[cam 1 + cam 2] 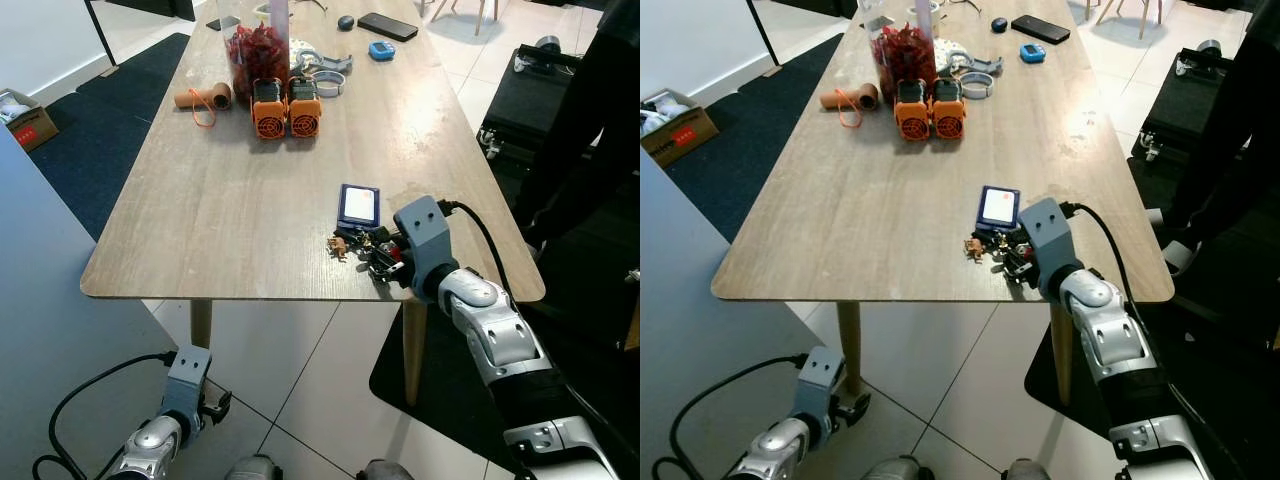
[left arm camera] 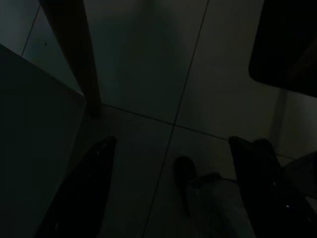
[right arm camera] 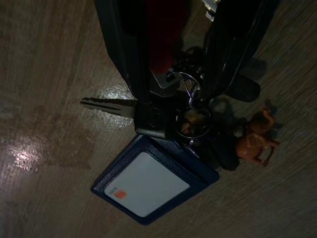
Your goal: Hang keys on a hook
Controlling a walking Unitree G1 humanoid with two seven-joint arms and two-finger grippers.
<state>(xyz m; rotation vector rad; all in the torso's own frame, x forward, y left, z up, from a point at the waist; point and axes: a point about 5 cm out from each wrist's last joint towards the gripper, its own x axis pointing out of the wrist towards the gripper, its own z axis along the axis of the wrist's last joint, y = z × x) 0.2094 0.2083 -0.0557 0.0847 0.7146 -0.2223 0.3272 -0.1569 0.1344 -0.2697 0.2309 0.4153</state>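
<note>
The left gripper hangs idle well above the floor, fingers spread, while the right gripper is down over the one bunch of keys, fingers still apart around it, beside one blue card holder near the table front edge.

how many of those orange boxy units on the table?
2. Both orange units stand side by side, touching, at the far middle of the wooden table: one on the robot's left, one on its right, just in front of the jar of red stuff.
</note>
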